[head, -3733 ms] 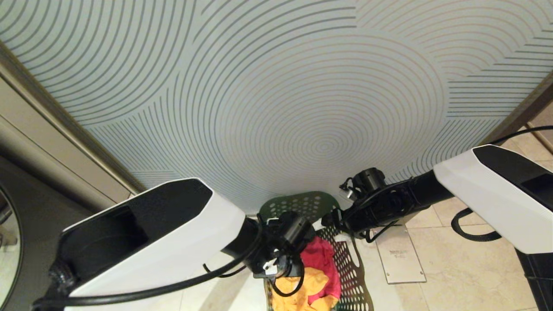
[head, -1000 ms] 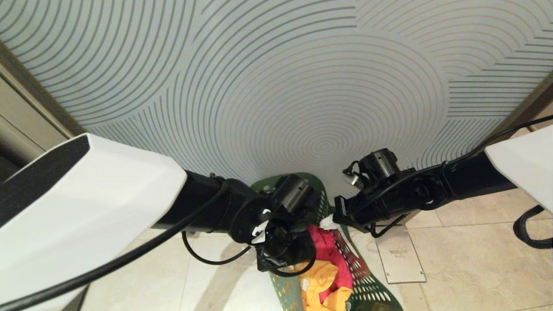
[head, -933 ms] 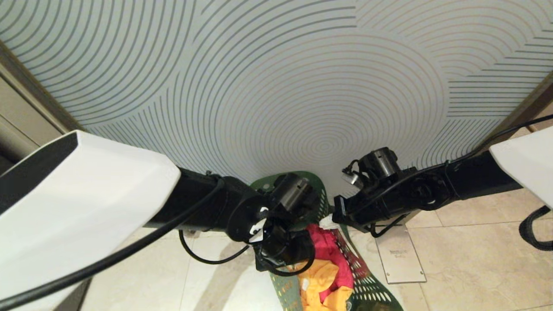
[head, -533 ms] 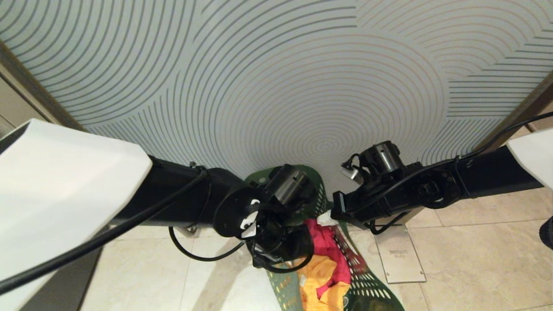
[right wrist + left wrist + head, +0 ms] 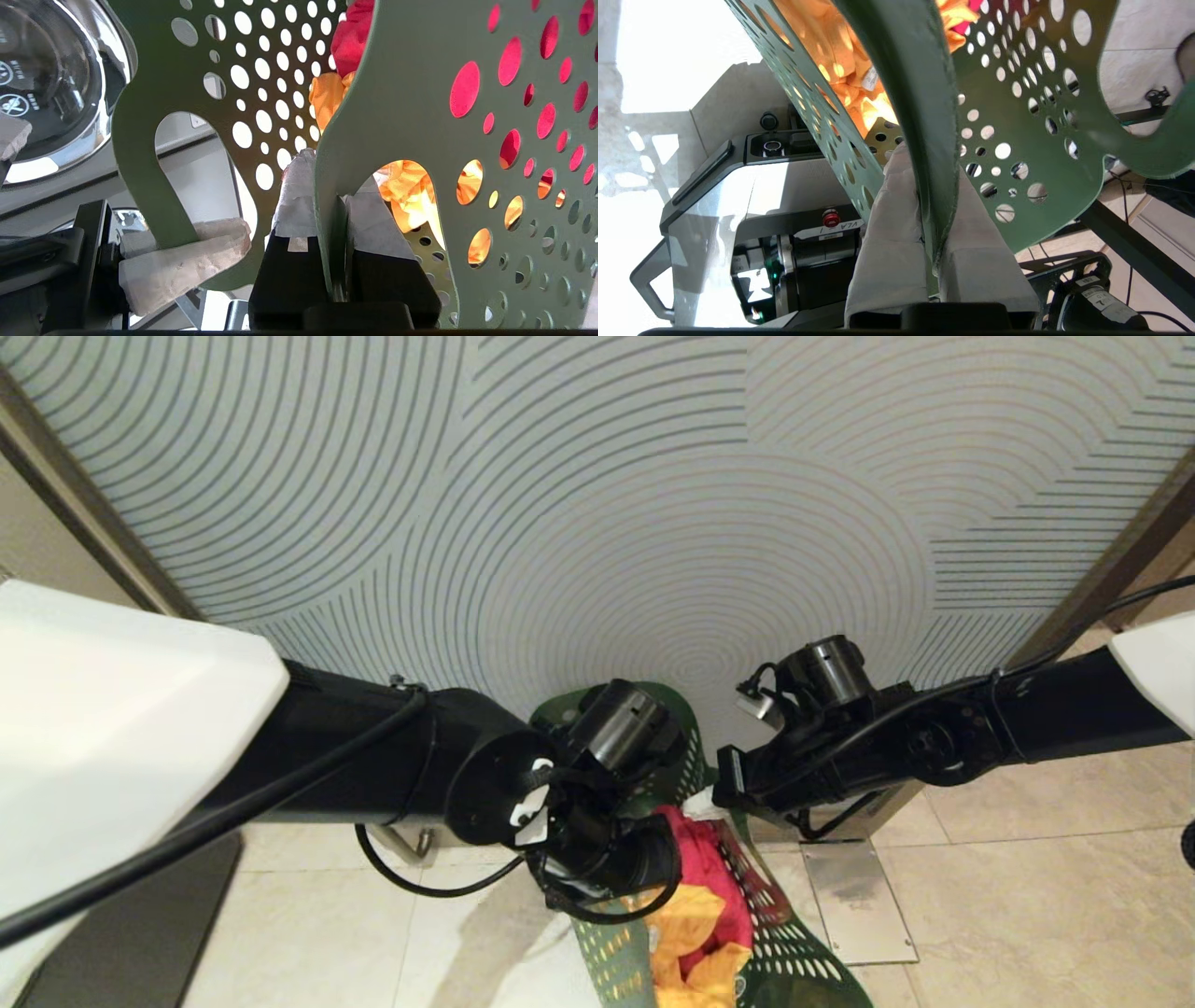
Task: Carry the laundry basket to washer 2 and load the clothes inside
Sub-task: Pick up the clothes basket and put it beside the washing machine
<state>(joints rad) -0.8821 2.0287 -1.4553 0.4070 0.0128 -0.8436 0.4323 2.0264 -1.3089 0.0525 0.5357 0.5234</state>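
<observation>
The laundry basket (image 5: 794,961) hangs between the two arms, low in front of the patterned wall (image 5: 597,523), lifted off the tiled floor (image 5: 1027,896); its thin perforated plastic looks light and flexible, so it likely sags unless gripped at the rim by both sides; the left gripper (image 5: 934,242) is clamped tight on the rim; the right gripper (image 5: 336,219) pinches the rim beside a handle cut-out; inside, two clothes show, one yellow garment (image 5: 691,947) and one pink-red garment (image 5: 705,882), soft and loose; one basket, two cut-outs
</observation>
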